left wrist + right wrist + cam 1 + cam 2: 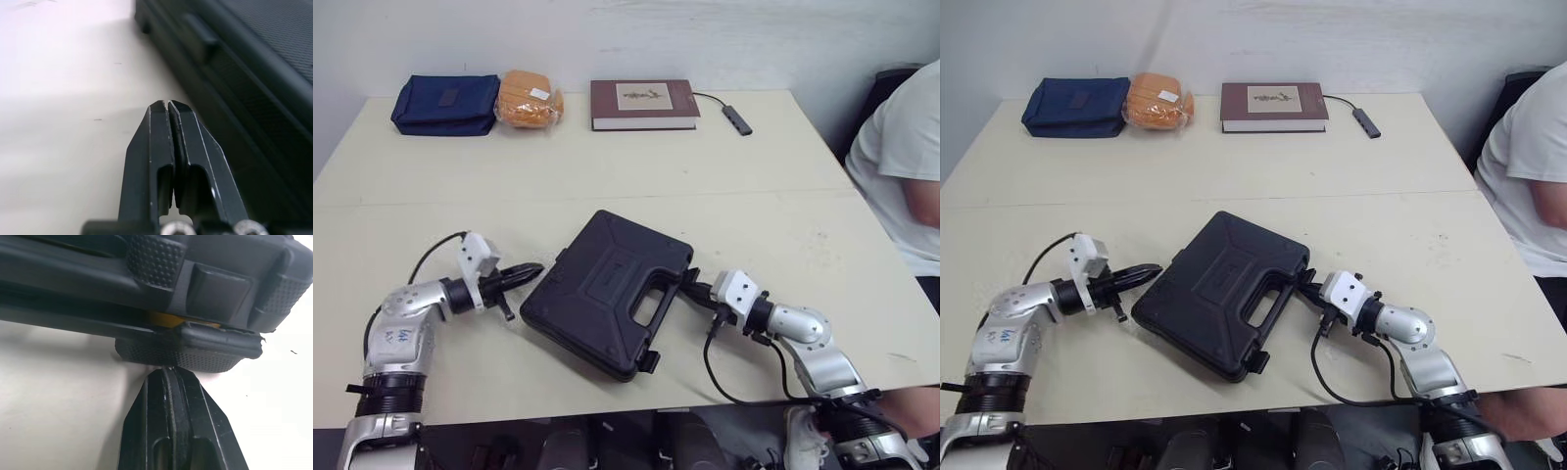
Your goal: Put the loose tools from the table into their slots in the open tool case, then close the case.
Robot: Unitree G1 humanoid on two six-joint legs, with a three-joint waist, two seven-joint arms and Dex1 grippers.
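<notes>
The black tool case (pixel 607 289) lies with its lid down in the middle of the table, handle toward my right arm. My left gripper (pixel 530 271) is shut and empty, its tips right at the case's left edge (pixel 205 44). My right gripper (pixel 690 287) is shut too, its tips pressed against a latch (pixel 215 350) on the case's handle side. A sliver of yellow (pixel 164 319) shows in the seam above that latch.
Along the far edge lie a blue pouch (pixel 445 103), an orange packet (pixel 530 98), a brown book (pixel 643 104) and a small dark adapter (pixel 737 119) with its cable. A person in a white shirt (pixel 906 166) sits at the table's right side.
</notes>
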